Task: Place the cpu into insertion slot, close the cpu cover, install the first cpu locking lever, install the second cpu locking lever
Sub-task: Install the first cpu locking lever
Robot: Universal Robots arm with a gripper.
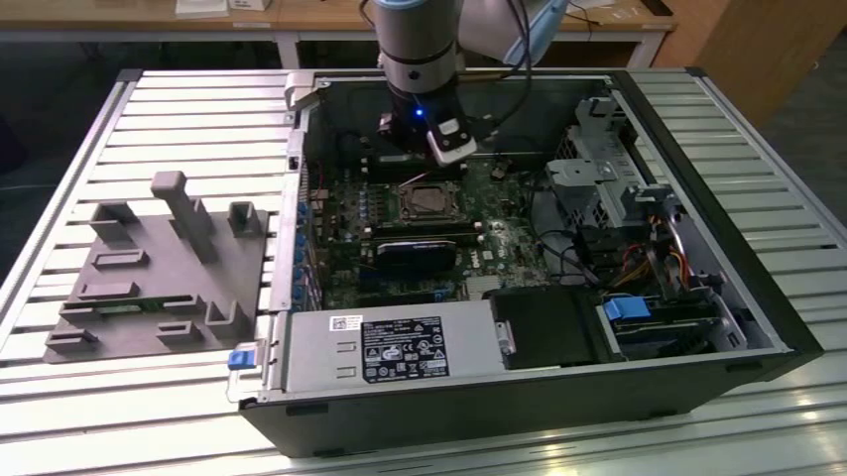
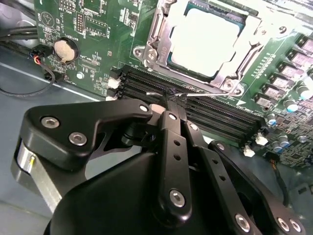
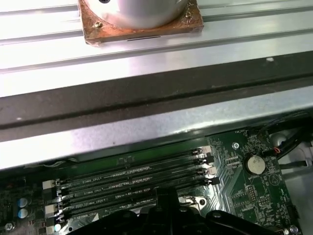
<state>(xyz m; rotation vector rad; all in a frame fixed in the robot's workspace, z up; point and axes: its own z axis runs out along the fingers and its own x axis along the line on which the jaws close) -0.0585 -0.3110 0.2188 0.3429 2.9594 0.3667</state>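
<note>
The cpu [image 2: 205, 41] lies flat in the insertion slot [image 1: 426, 201], its pale metal top showing through the window of the cpu cover [image 2: 224, 73], which is down over it. A thin silvery wire locking lever [image 2: 205, 94] runs along the socket edge beside the memory slots. My gripper [image 2: 168, 102] hangs over that edge with its black fingers [image 2: 172, 142] pressed together, and the lever's end sits at the tips. In the exterior view the gripper [image 1: 445, 151] is just past the socket, towards the case's back wall.
Long black memory slots [image 2: 210, 117] lie under the fingertips. A coin battery [image 2: 62, 49] sits nearby. The case holds a black card [image 1: 417, 250], a power supply [image 1: 384, 347] and a drive cage [image 1: 596, 178]. A grey fixture [image 1: 159, 268] stands at the exterior view's left.
</note>
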